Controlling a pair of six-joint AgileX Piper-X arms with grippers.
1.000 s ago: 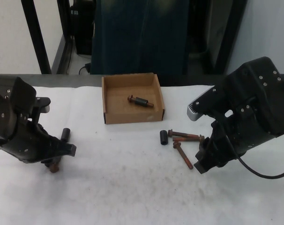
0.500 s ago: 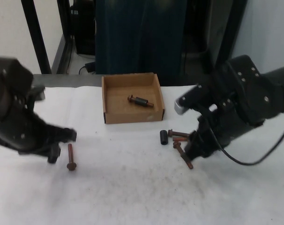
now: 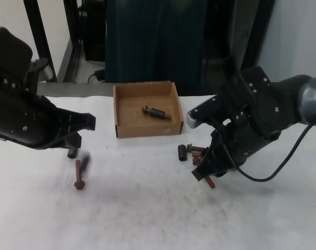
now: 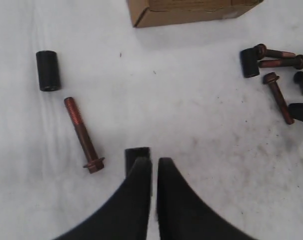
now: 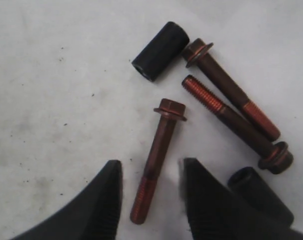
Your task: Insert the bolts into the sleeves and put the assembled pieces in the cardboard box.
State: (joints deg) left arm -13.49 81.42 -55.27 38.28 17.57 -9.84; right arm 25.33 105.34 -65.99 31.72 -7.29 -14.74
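Right gripper (image 5: 151,167): open, one finger on each side of the threaded end of a copper-coloured bolt (image 5: 159,145) that lies flat on the white bench cover (image 5: 51,75). Whether they touch it cannot be told. Just beside one finger lies a black sleeve (image 5: 261,195). Beyond the bolt's head are a pair of bolts (image 5: 226,112), side by side and head to tail, then a second sleeve (image 5: 160,51).

Left gripper (image 4: 152,162): fingers drawn almost together, a black sleeve held between them. Ahead and to one side lies a loose bolt (image 4: 84,135), and past it, apart, a lone sleeve (image 4: 48,70).

At the back, between the two grippers, is the cardboard box (image 3: 147,129), with one assembled piece (image 3: 156,112) inside.
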